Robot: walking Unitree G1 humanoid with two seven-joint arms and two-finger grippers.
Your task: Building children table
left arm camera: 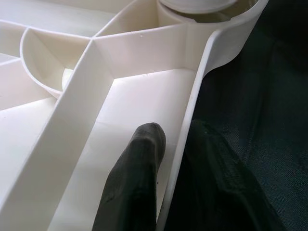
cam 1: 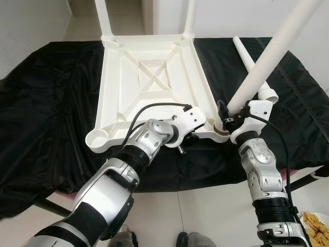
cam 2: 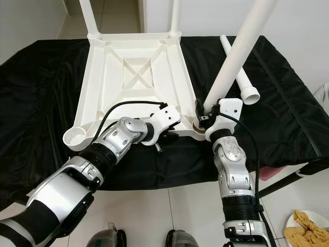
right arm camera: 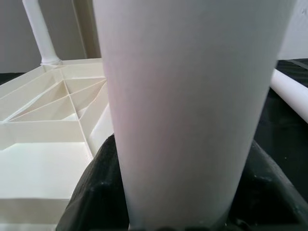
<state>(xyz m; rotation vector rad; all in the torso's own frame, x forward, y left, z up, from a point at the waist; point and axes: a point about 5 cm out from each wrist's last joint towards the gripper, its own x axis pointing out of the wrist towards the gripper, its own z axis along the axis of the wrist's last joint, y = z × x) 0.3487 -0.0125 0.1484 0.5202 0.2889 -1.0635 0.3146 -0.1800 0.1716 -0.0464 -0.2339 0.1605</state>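
Tabletop [cam 1: 149,77], white plastic and turned underside up, is lying on a black cloth [cam 1: 46,103] spread over a low surface, so that its corner sockets are facing upward to take the legs. At the near edge, its rim is being pinched by the left gripper [left arm camera: 166,159], one black finger inside the rim wall and the other outside on the cloth, probably to stop the top from sliding while a leg is pushed home. Just to the right, a white leg [cam 1: 267,56] is being held near its lower end by the right gripper [cam 1: 226,114], the jaws closed around it, and it is being stood, tilted to the right, in the near right corner socket [cam 1: 221,135]. Whether it is fully seated cannot be told. The near left socket [cam 1: 97,139] is standing empty. Further right, a spare leg [cam 1: 252,69] is lying on the cloth, waiting. At the far corners, two legs [cam 1: 103,18] are already standing upright. No brand or writing can be read anywhere.
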